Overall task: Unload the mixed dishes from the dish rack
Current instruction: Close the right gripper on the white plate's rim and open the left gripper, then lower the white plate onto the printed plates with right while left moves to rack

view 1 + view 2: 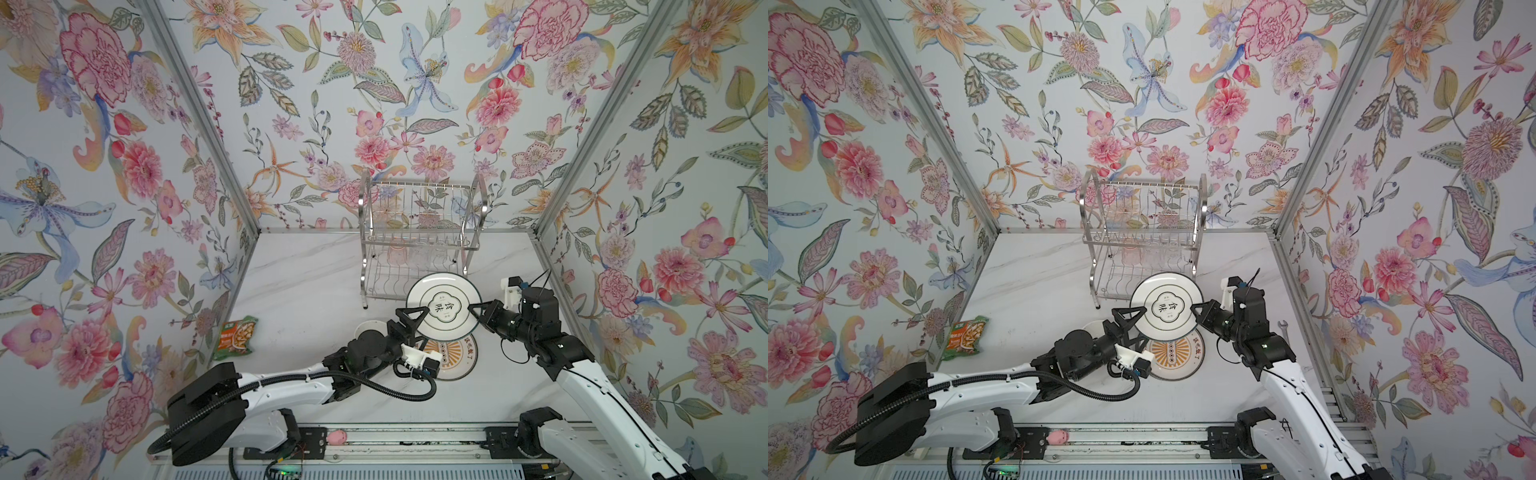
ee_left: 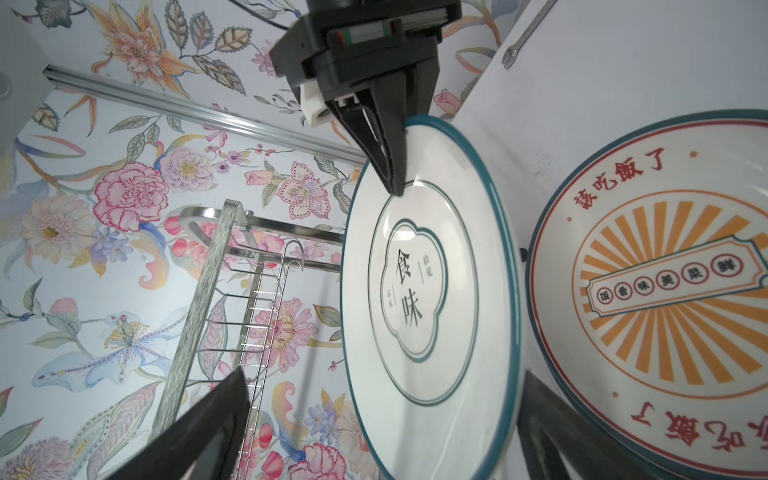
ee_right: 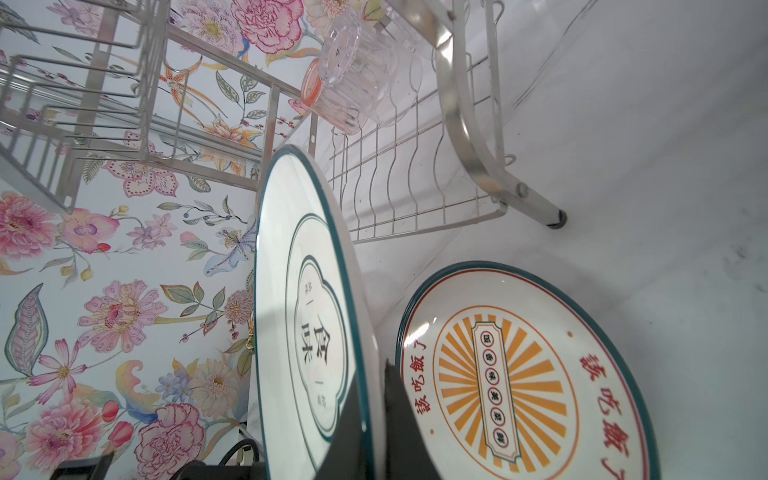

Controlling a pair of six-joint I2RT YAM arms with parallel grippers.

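Nearest the front, the orange sunburst plate [image 1: 455, 359] lies flat and face up on the white table [image 1: 299, 282]. The left arm reaches over its near left side. Just to the left of it sits a round white dish [image 1: 363, 328]. It is mostly hidden under that arm, so I cannot tell if it is a plate or a bowl.

A bit further back, the dark-rimmed plate [image 1: 442, 291] is up in the air. It has black characters in the middle. It hangs above the far edge of the sunburst plate and does not touch it. It is tipped up so its face looks toward the front.

The right gripper [image 1: 473, 308] is pinched tight on the plate's right rim and holds it. The left gripper [image 1: 419, 326] is at the plate's left rim with its jaws spread wide. The rim sits between them, and the finger on the face side is well clear of the plate.

Off to the left lies a green and orange food packet [image 1: 235, 343]. By the right wall lies a steel wrench [image 1: 1283, 328].

Behind the held plate, near the back wall, stands the dish rack [image 1: 415, 232]. The plate is out of the rack, just in front of its right corner. On the lower shelf are a pink tumbler [image 3: 332, 104] and a clear tumbler [image 3: 361, 58], side by side.
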